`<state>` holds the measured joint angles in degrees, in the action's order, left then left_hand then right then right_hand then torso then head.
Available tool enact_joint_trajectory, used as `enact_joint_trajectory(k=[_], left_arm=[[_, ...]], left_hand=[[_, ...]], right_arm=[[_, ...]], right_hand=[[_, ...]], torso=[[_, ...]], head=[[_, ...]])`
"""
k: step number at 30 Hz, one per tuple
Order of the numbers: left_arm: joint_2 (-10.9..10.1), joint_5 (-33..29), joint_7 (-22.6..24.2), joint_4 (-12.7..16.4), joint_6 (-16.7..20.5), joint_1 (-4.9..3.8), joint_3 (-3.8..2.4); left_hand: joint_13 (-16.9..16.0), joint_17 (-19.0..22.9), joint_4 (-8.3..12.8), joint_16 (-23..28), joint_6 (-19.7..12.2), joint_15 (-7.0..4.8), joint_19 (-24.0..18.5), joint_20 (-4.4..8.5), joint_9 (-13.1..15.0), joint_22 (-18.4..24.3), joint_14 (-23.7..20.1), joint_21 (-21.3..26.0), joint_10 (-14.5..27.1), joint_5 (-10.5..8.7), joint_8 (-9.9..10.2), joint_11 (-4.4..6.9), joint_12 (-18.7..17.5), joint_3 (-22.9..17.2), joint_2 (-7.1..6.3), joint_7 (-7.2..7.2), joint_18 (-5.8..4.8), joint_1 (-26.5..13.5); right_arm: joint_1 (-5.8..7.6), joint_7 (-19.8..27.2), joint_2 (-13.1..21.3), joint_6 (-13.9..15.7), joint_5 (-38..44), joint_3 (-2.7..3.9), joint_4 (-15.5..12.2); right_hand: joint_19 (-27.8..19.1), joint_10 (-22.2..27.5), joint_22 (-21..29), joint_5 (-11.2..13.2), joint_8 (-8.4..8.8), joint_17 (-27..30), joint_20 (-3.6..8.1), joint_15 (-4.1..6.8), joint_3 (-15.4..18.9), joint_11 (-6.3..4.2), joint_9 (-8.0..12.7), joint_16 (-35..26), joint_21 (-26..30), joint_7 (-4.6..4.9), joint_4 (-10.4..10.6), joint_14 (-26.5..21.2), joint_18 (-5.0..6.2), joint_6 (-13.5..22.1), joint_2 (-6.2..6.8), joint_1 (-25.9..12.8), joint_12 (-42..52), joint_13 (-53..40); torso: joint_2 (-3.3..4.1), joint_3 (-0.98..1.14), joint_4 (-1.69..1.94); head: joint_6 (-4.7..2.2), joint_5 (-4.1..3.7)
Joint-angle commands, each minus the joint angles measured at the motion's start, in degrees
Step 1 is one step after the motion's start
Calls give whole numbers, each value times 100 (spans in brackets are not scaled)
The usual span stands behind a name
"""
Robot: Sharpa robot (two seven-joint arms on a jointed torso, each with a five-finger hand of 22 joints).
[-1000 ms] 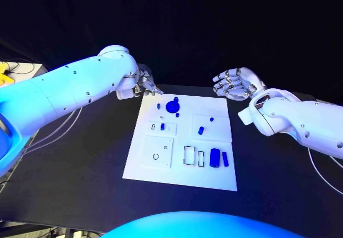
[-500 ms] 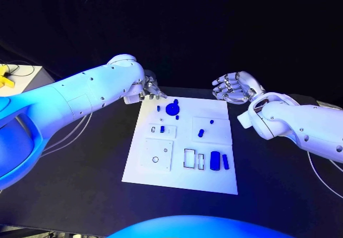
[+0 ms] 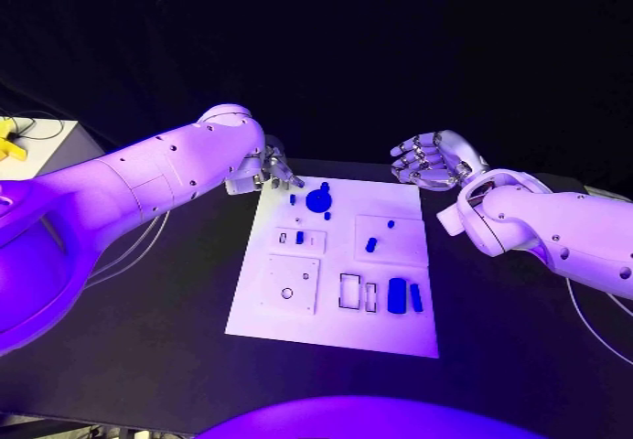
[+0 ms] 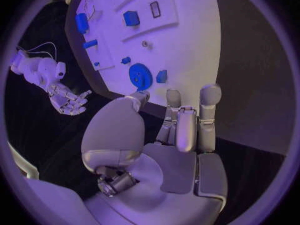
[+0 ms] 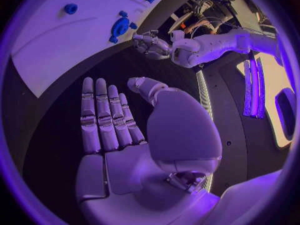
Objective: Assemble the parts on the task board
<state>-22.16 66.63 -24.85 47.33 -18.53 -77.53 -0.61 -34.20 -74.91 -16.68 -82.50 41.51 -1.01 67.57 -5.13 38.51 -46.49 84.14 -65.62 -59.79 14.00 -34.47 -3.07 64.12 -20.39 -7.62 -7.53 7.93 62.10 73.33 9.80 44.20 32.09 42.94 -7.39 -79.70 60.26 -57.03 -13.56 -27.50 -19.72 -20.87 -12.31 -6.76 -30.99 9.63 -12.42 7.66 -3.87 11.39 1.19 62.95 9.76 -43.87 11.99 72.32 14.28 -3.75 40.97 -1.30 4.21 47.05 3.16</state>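
Note:
The white task board (image 3: 271, 302) lies in the middle of the black table. A blue gear (image 3: 318, 198) sits near its far edge, with small blue pieces (image 3: 293, 197) close around it. Two long blue parts (image 3: 397, 294) lie by the slots at the near right, and a small peg (image 3: 370, 244) stands mid-board. My left hand (image 3: 273, 165) hovers at the board's far left corner, fingers apart and holding nothing; its wrist view shows the fingers (image 4: 181, 130) just short of the gear (image 4: 140, 76). My right hand (image 3: 429, 157) hangs open beyond the far right corner, its palm (image 5: 119, 120) bare.
A raised square plate with a round hole (image 3: 288, 293) and a plate with rectangular slots (image 3: 351, 289) occupy the board's near half. Black table surrounds the board on all sides. A pale bench with a yellow object (image 3: 11, 146) stands off the table's far left.
My left arm has swung slightly, bringing its hand a little nearer the board's far left corner. The right hand has barely moved, and the parts on the board lie as before.

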Motion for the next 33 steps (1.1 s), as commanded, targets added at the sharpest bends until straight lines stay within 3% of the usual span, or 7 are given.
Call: enact_joint_trajectory(k=[1, 10, 13, 21, 28, 33], left_arm=[[26, -6, 54, -13, -188, 8, 4], [66, -43, 86, -47, -295, 65, 22], [74, -49, 73, -60, -359, 84, 30], [64, -54, 43, -65, -419, 96, 40], [55, -101, 43, -31, -427, 99, 42], [44, -183, 40, 8, -407, 99, 42]], left_hand=[[-22, -186, 8, -35, 43, 29, 24, -24, -7, -29, 93, -34, -5, 2, -31, 4, 31, 23, 7, 5, 50, 61], [-65, -224, 10, -64, 120, 12, 50, -14, -11, -83, 108, -73, -36, 10, -108, 25, 69, 20, 24, 30, 41, 156], [-69, -229, 9, -70, 161, 3, 51, -9, 0, -92, 109, -80, -40, 13, -157, 37, 75, 19, 38, 45, 40, 185], [-75, -229, 5, -78, 273, -40, 47, 24, 108, -110, 107, -98, -52, 16, -399, 91, 88, 39, 64, 112, 40, 261], [-61, -222, 9, -75, 269, -50, 43, 32, 137, -108, 104, -97, -46, 21, -445, 104, 83, 34, 81, 126, 40, 286], [-52, -212, 14, -73, 210, -79, 35, 60, 219, -112, 99, -102, -42, 42, -571, 136, 76, -96, 203, 160, 40, 441]], right_arm=[[-3, 69, -6, -46, 17, 2, -4], [-3, 78, -9, -44, 17, 2, -4], [-3, 79, -8, -43, 17, 2, -5], [-3, 77, -5, -42, 17, 2, -4], [-3, 75, -3, -40, 17, 2, -4], [-3, 74, -2, -40, 17, 2, -3]], right_hand=[[11, -7, 8, -24, -36, 6, -37, -10, 16, 51, 8, -31, 2, 273, -10, 11, 65, 31, 20, -47, -23, 8], [11, -7, 13, -27, -37, 8, -38, -10, 16, 50, 9, -33, 2, 272, -9, 12, 65, 31, 17, -51, -23, 8], [11, -7, 13, -27, -37, 8, -38, -10, 16, 50, 9, -33, 2, 272, -9, 12, 65, 31, 17, -51, -23, 8], [11, -7, 13, -27, -37, 8, -38, -10, 16, 50, 9, -33, 2, 272, -9, 12, 65, 31, 17, -51, -23, 8], [11, -7, 13, -27, -37, 8, -38, -10, 16, 50, 9, -33, 2, 272, -9, 12, 65, 31, 17, -51, -23, 8], [11, -7, 13, -27, -37, 8, -38, -10, 16, 50, 9, -33, 2, 272, -9, 12, 65, 31, 17, -51, -23, 8]], torso=[[1, 1, 3], [6, 1, -5], [5, 10, -7], [2, 10, -2], [-2, 5, 2], [2, 5, -3]], head=[[-1, 8], [13, -5], [20, -10], [26, -20], [39, -23], [45, -21]])
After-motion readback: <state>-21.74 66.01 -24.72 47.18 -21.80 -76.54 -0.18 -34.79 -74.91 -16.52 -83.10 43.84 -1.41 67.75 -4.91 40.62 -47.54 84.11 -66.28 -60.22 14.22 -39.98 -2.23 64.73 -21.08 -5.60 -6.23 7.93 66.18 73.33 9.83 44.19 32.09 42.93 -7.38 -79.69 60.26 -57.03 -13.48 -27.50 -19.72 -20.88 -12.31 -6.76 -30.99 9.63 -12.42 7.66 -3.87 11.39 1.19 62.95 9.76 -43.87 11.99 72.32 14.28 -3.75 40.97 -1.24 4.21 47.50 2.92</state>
